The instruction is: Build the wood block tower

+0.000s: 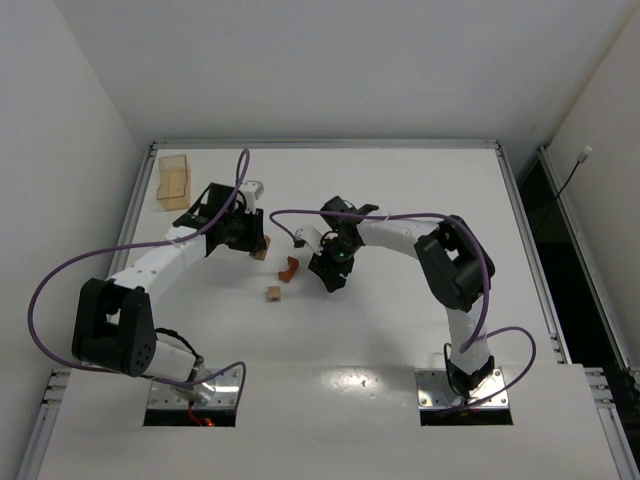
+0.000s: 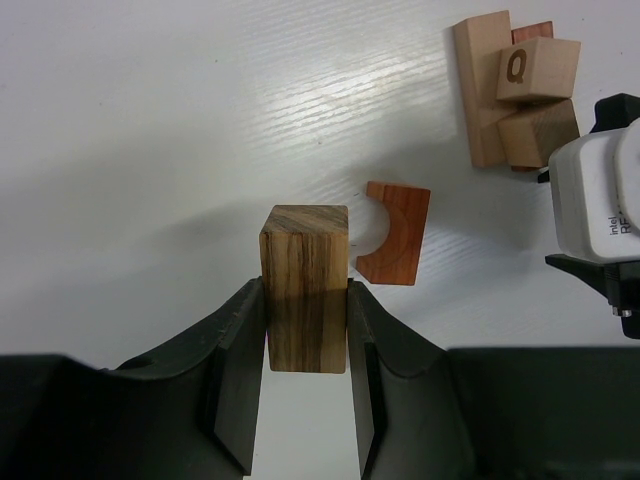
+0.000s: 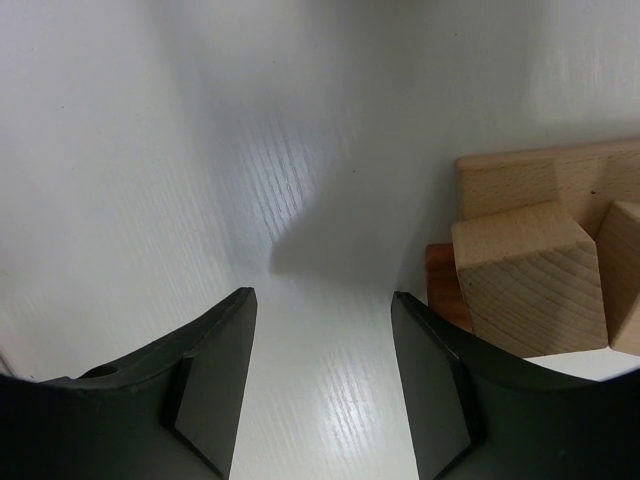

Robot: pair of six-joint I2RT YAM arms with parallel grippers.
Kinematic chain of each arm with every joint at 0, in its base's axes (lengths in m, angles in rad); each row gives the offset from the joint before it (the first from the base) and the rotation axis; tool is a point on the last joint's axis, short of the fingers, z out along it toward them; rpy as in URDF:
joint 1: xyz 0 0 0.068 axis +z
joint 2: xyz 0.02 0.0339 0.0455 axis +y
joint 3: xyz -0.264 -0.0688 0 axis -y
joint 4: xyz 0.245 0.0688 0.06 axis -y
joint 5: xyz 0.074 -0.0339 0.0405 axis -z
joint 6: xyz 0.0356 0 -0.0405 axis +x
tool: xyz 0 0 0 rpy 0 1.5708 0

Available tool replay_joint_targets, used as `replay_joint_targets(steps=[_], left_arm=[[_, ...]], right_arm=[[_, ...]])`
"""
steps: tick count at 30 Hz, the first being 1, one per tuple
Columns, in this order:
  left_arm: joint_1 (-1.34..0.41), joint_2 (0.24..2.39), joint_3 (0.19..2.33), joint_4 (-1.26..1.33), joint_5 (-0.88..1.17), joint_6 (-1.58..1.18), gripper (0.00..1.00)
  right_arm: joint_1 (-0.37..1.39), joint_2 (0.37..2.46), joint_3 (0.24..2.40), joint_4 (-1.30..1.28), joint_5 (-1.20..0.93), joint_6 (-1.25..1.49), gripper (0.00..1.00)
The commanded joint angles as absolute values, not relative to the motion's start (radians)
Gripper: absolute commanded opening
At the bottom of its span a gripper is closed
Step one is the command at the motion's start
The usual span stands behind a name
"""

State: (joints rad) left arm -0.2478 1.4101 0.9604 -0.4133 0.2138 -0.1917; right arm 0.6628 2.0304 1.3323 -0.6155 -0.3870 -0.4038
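My left gripper (image 2: 305,300) is shut on a streaky brown wooden bar (image 2: 305,240), pinching its sides; it also shows in the top view (image 1: 258,244). A reddish-brown arch block (image 2: 393,232) lies on the table just beyond and right of the bar (image 1: 289,268). The wood block tower (image 2: 515,90) is a low cluster: a light tan bar, a cube marked Q, a tan block and reddish pieces. My right gripper (image 3: 322,300) is open and empty, its right finger close beside the tower (image 3: 530,275). I cannot make out the tower in the top view.
A loose tan cube (image 1: 273,294) lies on the white table (image 1: 400,330) in front of the arch block. A translucent tan plastic box (image 1: 173,180) stands at the far left. The right wrist's white camera housing (image 2: 600,200) sits just right of the tower. Raised rails edge the table.
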Motion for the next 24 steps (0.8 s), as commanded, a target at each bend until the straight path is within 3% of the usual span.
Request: replay_joint_targets(steps=[1,24], left_arm=[[-0.236,1.405,0.977,-0.377,0.242,-0.184,0.00],[-0.227,1.414,0.977,-0.368,0.252,-0.184,0.00]], right_arm=[[0.658,2.051,1.374,-0.614,-0.420,-0.408,0.53],[0.649,2.060,1.402,-0.632,-0.420,-0.408,0.54]])
